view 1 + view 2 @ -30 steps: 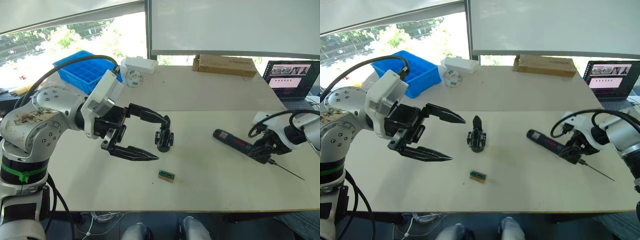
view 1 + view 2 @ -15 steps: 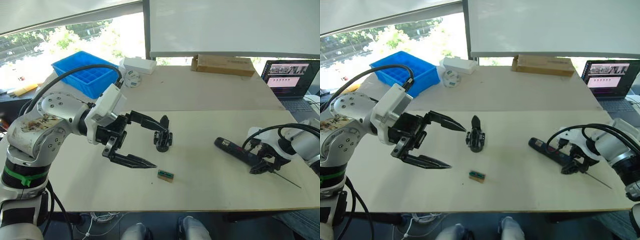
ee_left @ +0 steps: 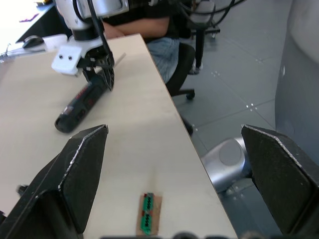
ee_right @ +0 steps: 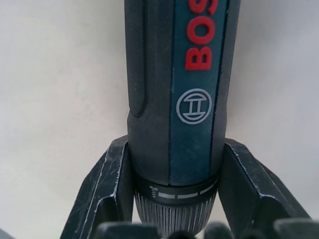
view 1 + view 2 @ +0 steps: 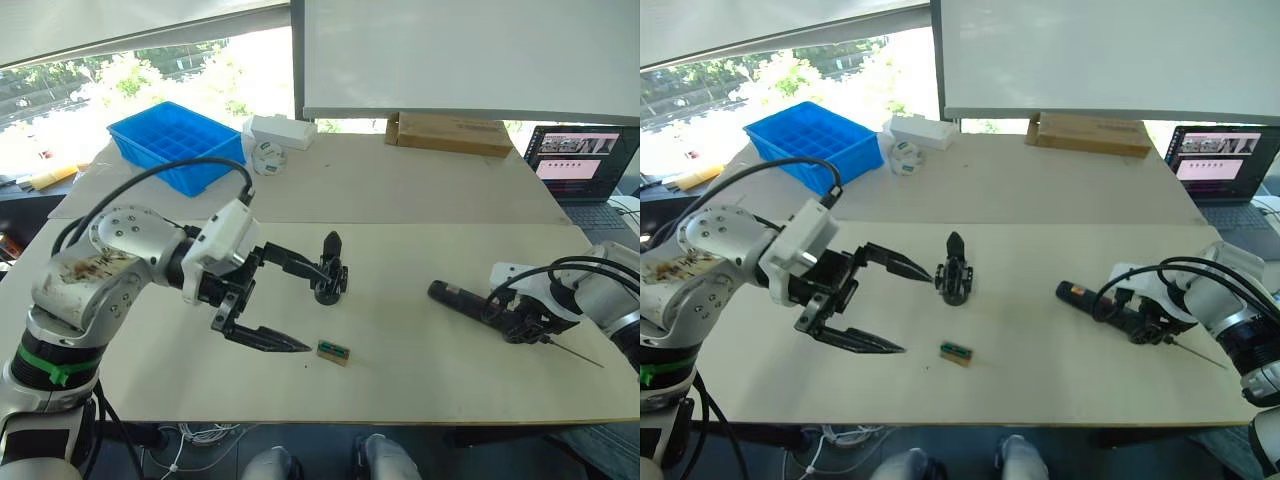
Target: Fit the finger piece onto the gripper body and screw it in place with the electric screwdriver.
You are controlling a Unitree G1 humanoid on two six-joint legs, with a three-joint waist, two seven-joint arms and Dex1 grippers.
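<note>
— What is seen of the gripper body (image 5: 953, 279) and the finger piece (image 5: 955, 244)?

— The gripper body is stood on the near table (image 5: 420, 380), near the middle of it. The finger piece is seen rising upright from the top of the gripper body, point upward; whether it is seated or only resting there cannot be told. A small brown block with a green top (image 5: 333, 351) is laid flat on the table just nearer the front edge than the gripper body, apart from it.

— How is the left gripper (image 5: 886, 307) held?

— It is spread wide and nothing is held in it. It is placed just to the left of the gripper body. One fingertip (image 5: 921, 268) is brought close beside the gripper body; touch cannot be confirmed. The other finger is pointed toward the small block, short of it.

— And the right gripper (image 5: 517, 325)?

— It is closed around the electric screwdriver (image 5: 470, 301), at the collar end, as is shown in the right wrist view, where the black and teal barrel (image 4: 174, 94) with red lettering is clamped between the two fingers. The screwdriver is laid on the table well to the right of the gripper body, its butt pointed toward the body and its thin metal bit (image 5: 577, 354) extended beyond the gripper toward the right edge.

— What lies farther back?

— Behind the gripper body, on the far table, a blue compartment bin (image 5: 178, 144), a white box (image 5: 283, 130) and a flat cardboard box (image 5: 449, 131) are set; a laptop (image 5: 580, 168) is open far to the right.
</note>
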